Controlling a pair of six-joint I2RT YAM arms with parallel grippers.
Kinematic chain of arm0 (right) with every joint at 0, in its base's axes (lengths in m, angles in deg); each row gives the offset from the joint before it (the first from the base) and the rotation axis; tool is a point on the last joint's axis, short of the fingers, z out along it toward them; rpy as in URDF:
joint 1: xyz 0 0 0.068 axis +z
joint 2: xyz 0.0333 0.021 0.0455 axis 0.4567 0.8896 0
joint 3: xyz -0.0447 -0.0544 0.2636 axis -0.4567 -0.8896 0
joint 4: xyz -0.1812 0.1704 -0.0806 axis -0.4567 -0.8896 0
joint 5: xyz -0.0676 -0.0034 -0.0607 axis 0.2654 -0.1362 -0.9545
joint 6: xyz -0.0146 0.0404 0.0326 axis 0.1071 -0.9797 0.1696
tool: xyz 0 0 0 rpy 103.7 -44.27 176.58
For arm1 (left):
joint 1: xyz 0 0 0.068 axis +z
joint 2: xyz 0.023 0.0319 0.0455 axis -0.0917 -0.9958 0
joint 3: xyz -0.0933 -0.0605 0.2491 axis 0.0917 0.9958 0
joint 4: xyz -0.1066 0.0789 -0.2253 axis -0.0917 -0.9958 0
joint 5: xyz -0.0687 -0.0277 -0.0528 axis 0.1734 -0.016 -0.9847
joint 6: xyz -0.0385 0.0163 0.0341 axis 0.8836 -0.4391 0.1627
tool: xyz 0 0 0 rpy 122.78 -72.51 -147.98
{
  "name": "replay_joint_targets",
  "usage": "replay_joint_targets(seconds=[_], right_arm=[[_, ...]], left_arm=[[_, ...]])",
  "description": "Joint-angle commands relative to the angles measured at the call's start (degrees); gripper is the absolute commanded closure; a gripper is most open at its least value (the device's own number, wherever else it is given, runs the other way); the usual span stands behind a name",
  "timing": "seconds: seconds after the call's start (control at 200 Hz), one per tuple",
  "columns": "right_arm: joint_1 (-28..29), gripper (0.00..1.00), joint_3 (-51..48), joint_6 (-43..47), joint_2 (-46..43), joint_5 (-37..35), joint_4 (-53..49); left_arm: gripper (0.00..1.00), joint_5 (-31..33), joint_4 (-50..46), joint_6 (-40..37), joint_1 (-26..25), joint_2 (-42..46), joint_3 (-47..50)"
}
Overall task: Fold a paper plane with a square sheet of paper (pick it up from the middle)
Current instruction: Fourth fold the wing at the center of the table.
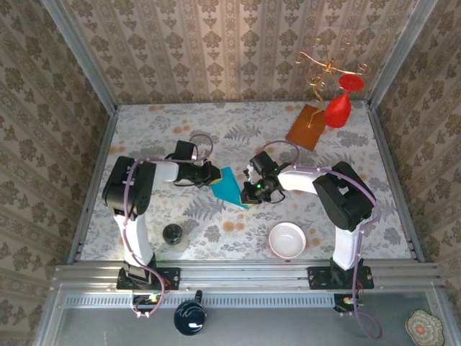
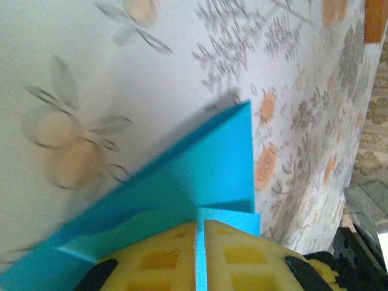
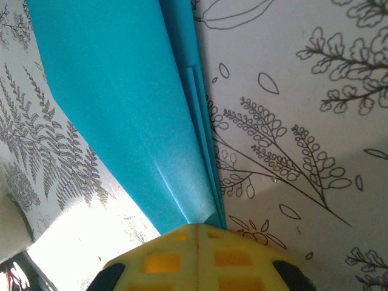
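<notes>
A: What is the left hand [image 1: 209, 174] doing?

B: Its yellow pads [image 2: 160, 257] are clamped on the teal-blue paper sheet [image 2: 200, 163]. In the left wrist view a thin blue edge stands in the slit between them, and creased flaps spread out beyond the tips.

A: And the right hand [image 1: 253, 189]?

B: Its pads [image 3: 163, 262] are pressed together with no gap that I can see. The narrow end of the folded sheet runs right into their tip, with several layers stacked along one edge, so it is pinching the paper too.

A: Where does the sheet sit overall?

B: From above it spans the gap between the two hands, over the middle of the floral bench [image 1: 216, 122]. It is a slanted blue shape with its point toward the near side. Whether any part rests on the bench, I cannot tell.

A: Anything around it?

B: A white bowl [image 1: 287, 239] lies nearer the right arm's base and a small dark jar [image 1: 172, 233] nearer the left arm's, both apart from the paper. Toward the far right corner lies an orange-brown board [image 1: 306, 127], with a red glass-shaped ornament [image 1: 337, 112] just beside it.
</notes>
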Motion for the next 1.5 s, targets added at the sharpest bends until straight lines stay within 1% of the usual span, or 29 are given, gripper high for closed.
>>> replay_joint_targets(seconds=[0.0,0.16,0.315,0.4,0.51,0.6,0.69,0.76,0.83,0.87,0.975,1.085,1.185,1.365,1.495], right_arm=[[-0.10,0.93,-4.24,-0.26,5.81,-10.94,-11.08],[-0.10,0.93,-3.88,-0.50,5.75,-10.94,-11.12],[-0.17,0.92,-3.49,-1.23,4.99,-10.03,-10.13],[-0.19,0.92,-3.47,-2.02,3.58,-7.54,-7.03],[-0.17,0.88,-2.09,-3.97,0.84,-2.65,-1.32],[-0.18,0.85,-1.51,-6.38,-3.22,0.98,5.55],[-0.19,0.73,-1.67,-7.47,-7.58,1.39,11.16],[-0.58,0.65,-1.50,-5.88,-9.55,-0.57,11.56],[-1.17,0.57,-1.11,-3.77,-9.55,-3.17,10.40],[-1.77,0.55,-0.55,-2.59,-8.65,-3.24,9.41],[-2.85,0.52,0.88,-0.41,-5.93,-2.96,8.53],[-3.25,0.52,3.32,2.32,-2.86,-0.49,7.59],[-3.35,0.55,5.65,4.56,-0.05,1.69,6.80],[-3.97,0.62,8.33,6.69,3.84,7.48,7.79],[-4.10,0.65,9.58,7.77,5.45,8.63,7.84]], left_arm=[[0.86,8.61,-2.93,-4.27,4.23,-2.50,-1.73],[0.86,10.54,-5.31,-4.64,6.80,-3.04,-3.12],[0.86,12.18,-9.19,-5.86,8.05,-2.25,-5.53],[0.86,13.16,-11.58,-6.52,8.59,0.10,-6.69],[0.85,15.51,-13.09,-6.19,8.90,5.78,-6.49],[0.80,16.55,-12.79,-4.55,8.77,10.99,-4.58],[0.73,17.29,-12.04,-2.58,8.55,16.17,-1.20],[0.65,17.75,-10.79,-0.67,8.30,20.05,2.34],[0.56,17.79,-9.40,1.08,8.03,23.56,6.12],[0.53,17.64,-8.47,2.17,7.85,25.39,8.20],[0.47,16.84,-5.59,5.12,7.11,29.50,13.45],[0.41,15.89,-3.86,7.20,6.45,32.36,17.10],[0.36,14.99,-2.34,8.65,5.86,33.64,19.28],[0.35,12.28,0.46,10.22,5.55,32.97,20.97],[0.34,11.37,1.49,10.74,5.47,32.12,20.97]])
